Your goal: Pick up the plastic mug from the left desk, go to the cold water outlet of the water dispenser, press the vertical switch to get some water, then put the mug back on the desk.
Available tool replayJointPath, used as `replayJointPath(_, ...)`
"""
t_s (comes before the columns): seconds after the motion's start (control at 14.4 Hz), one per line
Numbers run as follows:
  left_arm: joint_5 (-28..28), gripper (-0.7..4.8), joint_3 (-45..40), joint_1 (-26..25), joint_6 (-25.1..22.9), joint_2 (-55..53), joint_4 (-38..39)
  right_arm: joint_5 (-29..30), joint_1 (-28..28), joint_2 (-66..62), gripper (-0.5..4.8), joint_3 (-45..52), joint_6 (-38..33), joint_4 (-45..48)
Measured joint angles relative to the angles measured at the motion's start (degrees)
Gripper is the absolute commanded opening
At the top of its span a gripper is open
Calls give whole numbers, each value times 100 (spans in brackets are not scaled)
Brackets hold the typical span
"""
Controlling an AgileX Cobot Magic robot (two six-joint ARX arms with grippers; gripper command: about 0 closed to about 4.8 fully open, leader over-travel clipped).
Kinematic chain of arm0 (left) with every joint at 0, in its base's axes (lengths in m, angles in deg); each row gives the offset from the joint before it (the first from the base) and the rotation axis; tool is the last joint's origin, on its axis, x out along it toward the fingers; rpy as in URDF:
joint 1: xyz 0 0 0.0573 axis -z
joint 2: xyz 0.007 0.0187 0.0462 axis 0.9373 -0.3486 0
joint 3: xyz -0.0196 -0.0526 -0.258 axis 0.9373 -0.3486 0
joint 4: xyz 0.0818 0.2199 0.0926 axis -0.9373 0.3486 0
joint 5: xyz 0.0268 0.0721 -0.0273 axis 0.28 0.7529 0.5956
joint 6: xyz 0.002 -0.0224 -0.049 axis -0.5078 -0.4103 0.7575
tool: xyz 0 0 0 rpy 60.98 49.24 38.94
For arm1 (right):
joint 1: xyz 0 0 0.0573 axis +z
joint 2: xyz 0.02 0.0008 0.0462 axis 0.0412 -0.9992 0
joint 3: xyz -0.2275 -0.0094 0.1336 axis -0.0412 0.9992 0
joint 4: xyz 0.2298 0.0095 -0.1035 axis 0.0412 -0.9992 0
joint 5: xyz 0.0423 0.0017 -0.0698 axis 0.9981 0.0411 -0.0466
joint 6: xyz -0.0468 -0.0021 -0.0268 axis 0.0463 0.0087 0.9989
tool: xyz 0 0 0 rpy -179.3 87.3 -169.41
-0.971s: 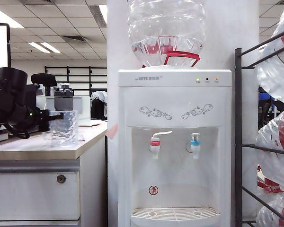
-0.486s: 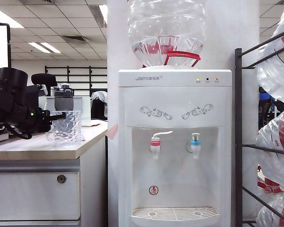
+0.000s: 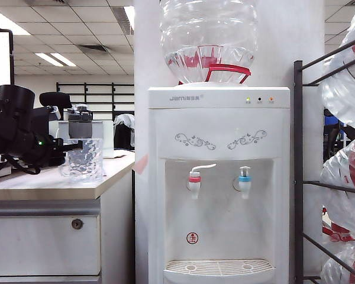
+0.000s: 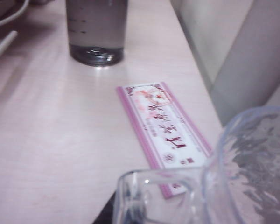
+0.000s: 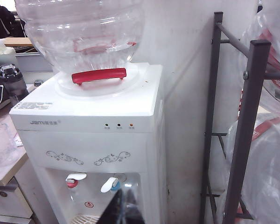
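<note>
Left gripper [image 3: 77, 144] clamped on the plastic mug's [image 3: 84, 160] handle; mug still on the left desk [image 3: 59, 188].

Exterior view: over the last second the jaws have closed on the handle and the mug has shifted slightly along the beige top, so lifting looks next; the cold water outlet [image 3: 244, 181] on the white water dispenser [image 3: 219, 127] waits well apart. Left wrist view: the clear, rippled mug wall [image 4: 259, 158] and smooth loop handle [image 4: 154, 198] sit close, beside a glossy pink-edged card [image 4: 163, 133] and a dark grey bottle [image 4: 97, 30]. Right wrist view: the right gripper [image 5: 122, 210] hangs before the dispenser; its jaws are shut.
</note>
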State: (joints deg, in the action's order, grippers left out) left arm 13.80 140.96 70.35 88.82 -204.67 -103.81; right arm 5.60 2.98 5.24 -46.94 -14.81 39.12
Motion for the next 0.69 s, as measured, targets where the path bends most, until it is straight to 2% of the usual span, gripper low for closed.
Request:
replayJointPath(0.07,-173,-6,-11,7,-2,96,59,-2,0,0,-5,0,0,0)
replayJointPath(0.42,-186,-6,-219,57,-2,811,85,0,0,0,-5,0,0,0)
replayJointPath(0.69,-216,-6,-1193,68,181,1799,160,0,0,0,-5,0,0,0)
